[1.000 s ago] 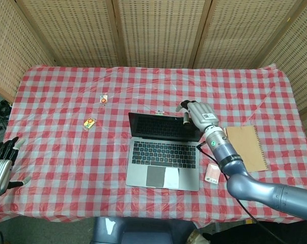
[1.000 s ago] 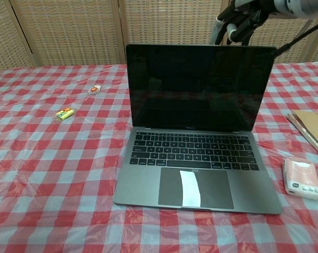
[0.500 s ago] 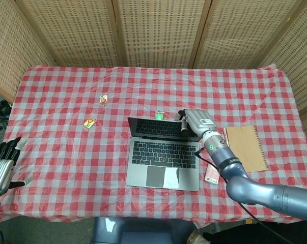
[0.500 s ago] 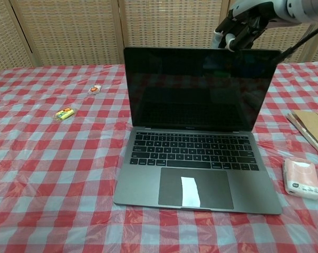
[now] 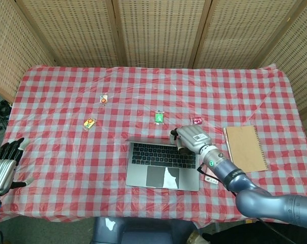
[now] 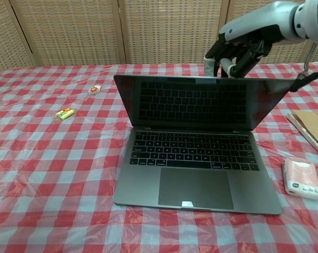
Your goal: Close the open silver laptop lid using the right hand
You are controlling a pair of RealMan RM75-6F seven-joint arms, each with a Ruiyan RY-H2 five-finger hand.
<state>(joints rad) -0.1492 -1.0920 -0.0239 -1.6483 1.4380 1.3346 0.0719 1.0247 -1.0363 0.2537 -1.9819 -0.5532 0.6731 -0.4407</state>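
The silver laptop [image 5: 162, 163] sits at the table's front centre, its base flat on the checked cloth. Its lid [image 6: 195, 103] leans well forward over the keyboard [image 6: 193, 150], roughly half way down, and the keys mirror in the dark screen. My right hand [image 5: 190, 140] is behind the lid at its right part, fingers [image 6: 225, 62] bent down onto the top edge, pressing it without gripping. Low at the far left, beyond the table's edge, my left hand [image 5: 3, 165] is open and holds nothing.
A brown notebook [image 5: 246, 147] lies right of the laptop, with a pink packet [image 6: 302, 178] nearer the front. Small packets lie behind and left: green [image 5: 159, 117], pink [image 5: 196, 121], yellow [image 5: 89, 122], and one more [image 5: 104, 98]. A wicker screen backs the table.
The right hand has moved forward and down with the lid's top edge, tipping the lid from near upright to about half way down. The green and pink packets behind it now show.
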